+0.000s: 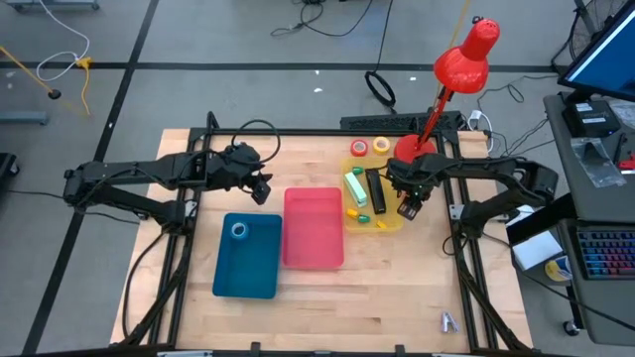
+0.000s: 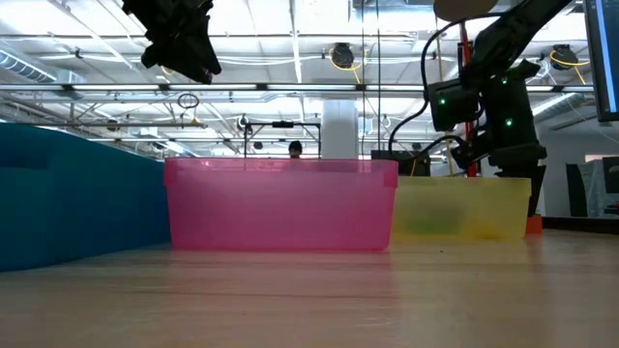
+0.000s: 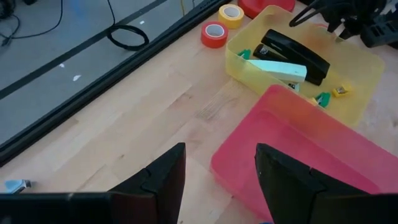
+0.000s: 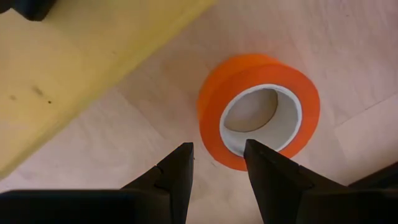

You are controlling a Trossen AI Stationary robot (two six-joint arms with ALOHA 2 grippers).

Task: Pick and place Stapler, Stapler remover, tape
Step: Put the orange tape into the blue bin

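Note:
An orange tape roll (image 4: 258,112) lies flat on the table just right of the yellow tray (image 1: 389,224). My right gripper (image 4: 217,149) hangs open above the roll, pointing down, and covers it in the high view (image 1: 407,205). The yellow tray holds a black stapler (image 3: 298,53), a pale green stapler (image 3: 277,67) and small green (image 3: 322,98) and yellow (image 3: 339,91) stapler removers. A red roll (image 3: 212,34) and a yellow roll (image 3: 231,14) lie flat behind the tray. A blue roll (image 1: 239,230) lies in the blue tray (image 1: 246,268). My left gripper (image 3: 217,168) hovers open, holding nothing, left of the pink tray (image 1: 314,233).
The pink tray stands between the blue and yellow trays. A red desk lamp (image 1: 464,59) has its base (image 1: 409,149) at the table's far right, close behind my right arm. A small metal clip (image 1: 448,321) lies near the front right corner.

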